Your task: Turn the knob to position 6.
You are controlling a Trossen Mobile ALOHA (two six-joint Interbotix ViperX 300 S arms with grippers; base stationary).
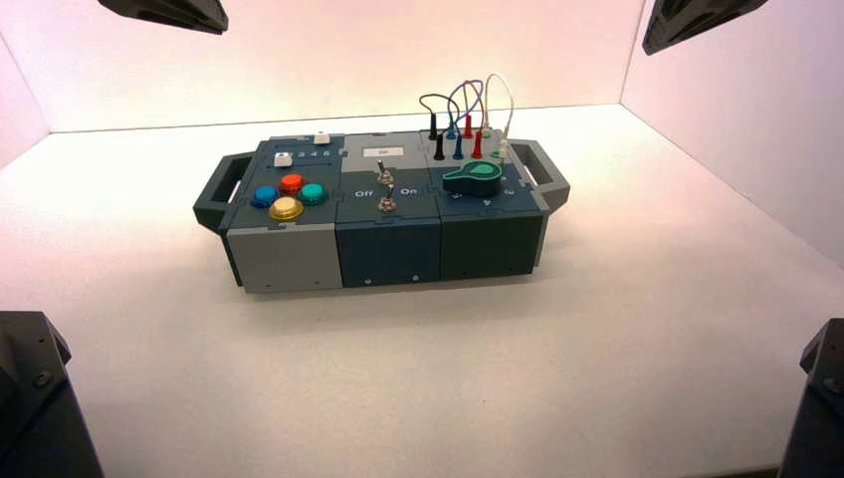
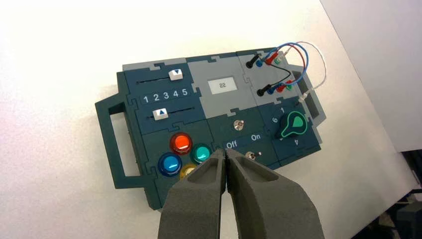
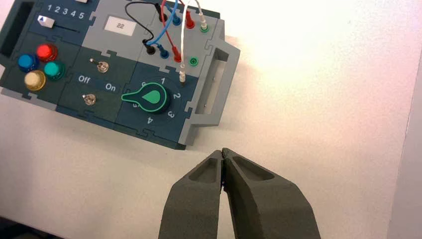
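Observation:
The teal-green teardrop knob [image 1: 473, 177] sits on the right end of the box [image 1: 289, 257], in front of the wires. In the right wrist view the knob [image 3: 149, 98] has the numbers 1, 2, 3, 4 around it, and its pointer lies between the 6 and the 4, over the mark there. It also shows in the left wrist view [image 2: 292, 124]. My left gripper [image 2: 225, 152] is shut and empty, held high over the box's front edge. My right gripper [image 3: 222, 151] is shut and empty, over the bare table off the box's right front corner.
The box also bears blue, red, teal and yellow push buttons [image 2: 180, 143], two metal toggle switches [image 3: 102, 66] by "Off" and "On", two white sliders [image 2: 175, 74] along a 1–5 scale, a display reading 22 [image 2: 221, 85] and looped wires [image 1: 468, 105]. Handles stick out at both ends.

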